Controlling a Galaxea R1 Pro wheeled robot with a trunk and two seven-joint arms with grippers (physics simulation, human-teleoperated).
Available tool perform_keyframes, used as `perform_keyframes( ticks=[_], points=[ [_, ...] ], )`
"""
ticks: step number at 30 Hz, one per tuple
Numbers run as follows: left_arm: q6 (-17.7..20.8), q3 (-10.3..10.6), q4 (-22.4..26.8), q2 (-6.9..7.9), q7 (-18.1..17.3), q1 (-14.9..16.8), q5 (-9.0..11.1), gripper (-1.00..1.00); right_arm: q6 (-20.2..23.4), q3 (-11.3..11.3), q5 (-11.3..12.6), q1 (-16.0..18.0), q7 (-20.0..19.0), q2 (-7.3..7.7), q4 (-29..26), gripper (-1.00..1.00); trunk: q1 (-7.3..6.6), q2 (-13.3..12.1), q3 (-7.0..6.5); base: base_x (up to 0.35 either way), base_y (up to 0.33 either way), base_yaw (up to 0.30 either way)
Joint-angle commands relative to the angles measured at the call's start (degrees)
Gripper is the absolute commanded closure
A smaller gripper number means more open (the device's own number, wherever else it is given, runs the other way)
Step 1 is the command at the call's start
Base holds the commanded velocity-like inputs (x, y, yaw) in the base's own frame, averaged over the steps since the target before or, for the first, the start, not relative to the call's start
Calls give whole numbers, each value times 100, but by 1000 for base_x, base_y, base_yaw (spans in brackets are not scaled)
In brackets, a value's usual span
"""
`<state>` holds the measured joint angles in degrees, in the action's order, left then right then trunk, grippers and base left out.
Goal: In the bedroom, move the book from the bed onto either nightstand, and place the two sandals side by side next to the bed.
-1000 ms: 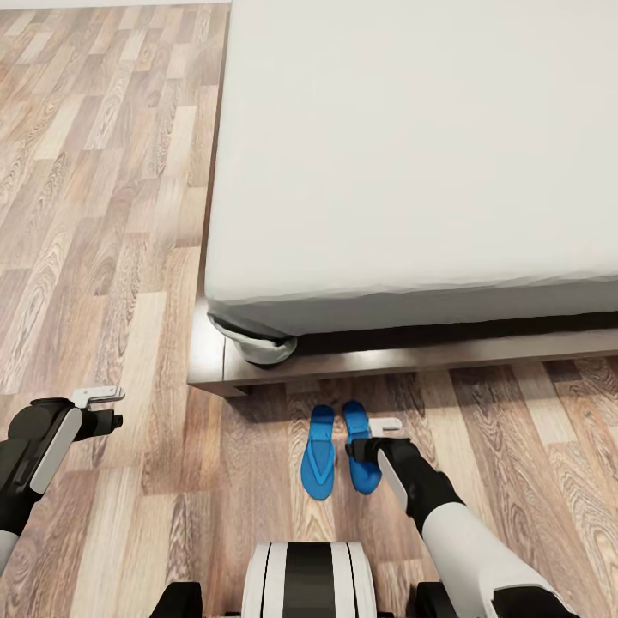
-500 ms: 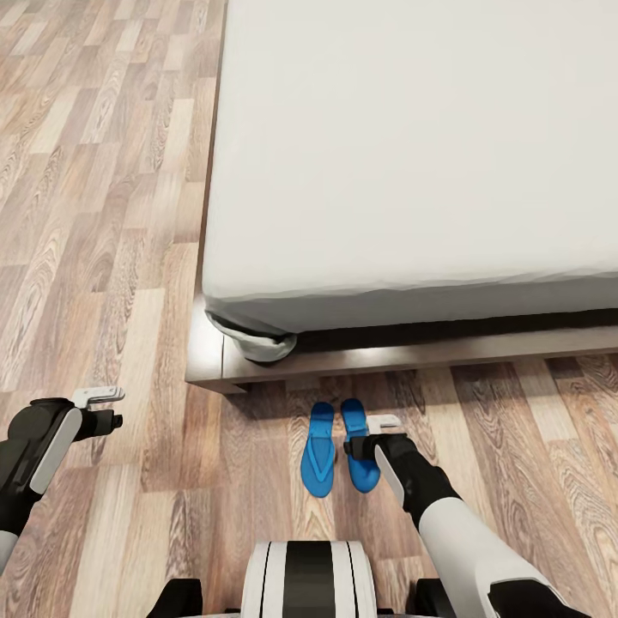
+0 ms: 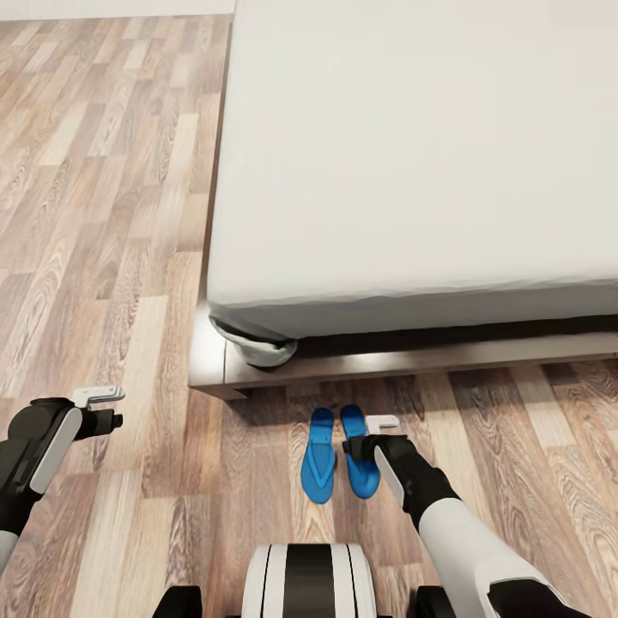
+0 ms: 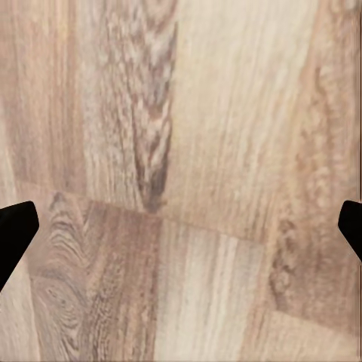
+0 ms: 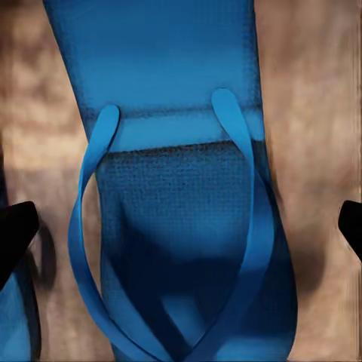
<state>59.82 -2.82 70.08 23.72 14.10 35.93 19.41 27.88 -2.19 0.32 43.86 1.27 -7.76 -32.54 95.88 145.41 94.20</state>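
A light brown wood-plank floor (image 3: 112, 257) ran in lengthwise boards with darker grain patches. Along its far edge stood a pale strip of wall (image 3: 112, 9). The left wrist view showed staggered plank joints (image 4: 158, 219).

Counting two blue sandals (image 3: 318, 456) (image 3: 360, 452) lying side by side on the floor (image 3: 112, 283), one bed (image 3: 412, 172), and two grippers (image 3: 101, 407) (image 3: 367, 434) showing.

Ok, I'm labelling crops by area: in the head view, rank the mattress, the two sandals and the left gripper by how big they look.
1. Mattress, by far the largest.
2. The two sandals, left one and right one, look alike; the right is partly covered by the right gripper.
3. Left gripper, smallest.
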Motion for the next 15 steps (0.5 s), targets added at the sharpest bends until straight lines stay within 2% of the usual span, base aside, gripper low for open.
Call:
perform_keyframes(
  ticks=[1, 3, 12, 15],
  points=[
    [18, 1, 5, 1, 53, 2, 62, -100, 33, -18, 3, 0, 13, 2, -11, -100, -3, 0, -20, 0, 0, 0],
    [18, 4, 5, 1, 54, 2, 63, -100, 33, -18, 3, 0, 13, 2, -10, -100, -8, -3, -64, 0, 0, 0],
    [18, 1, 8, 1, 57, 2, 57, -100, 33, -17, 3, 0, 13, 2, -15, -100, -8, -3, -64, 0, 0, 0],
    [18, 3, 11, 1, 57, 2, 56, -100, 33, -16, 3, 0, 13, 2, -15, -100, -16, -7, -130, 0, 0, 0]
  ],
)
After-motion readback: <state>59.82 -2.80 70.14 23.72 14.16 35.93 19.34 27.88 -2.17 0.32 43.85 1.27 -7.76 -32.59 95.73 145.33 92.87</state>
